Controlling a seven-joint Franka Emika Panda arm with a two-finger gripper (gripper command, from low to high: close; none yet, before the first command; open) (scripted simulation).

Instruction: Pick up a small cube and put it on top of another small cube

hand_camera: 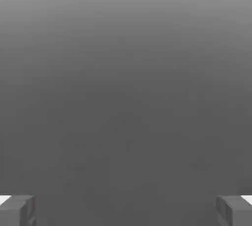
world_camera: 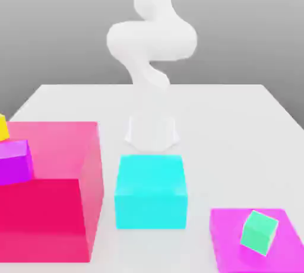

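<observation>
1. Green cube (world_camera: pixel 259 232), askew on the magenta slab (world_camera: pixel 227 236): we judge it light and stiff, best gripped across opposite side faces.
2. Purple cube (world_camera: pixel 14 162), on the red block (world_camera: pixel 44 221): our other candidate.
3. Gripper (hand_camera: pixel 126 211): open, empty; we would align it first.
</observation>
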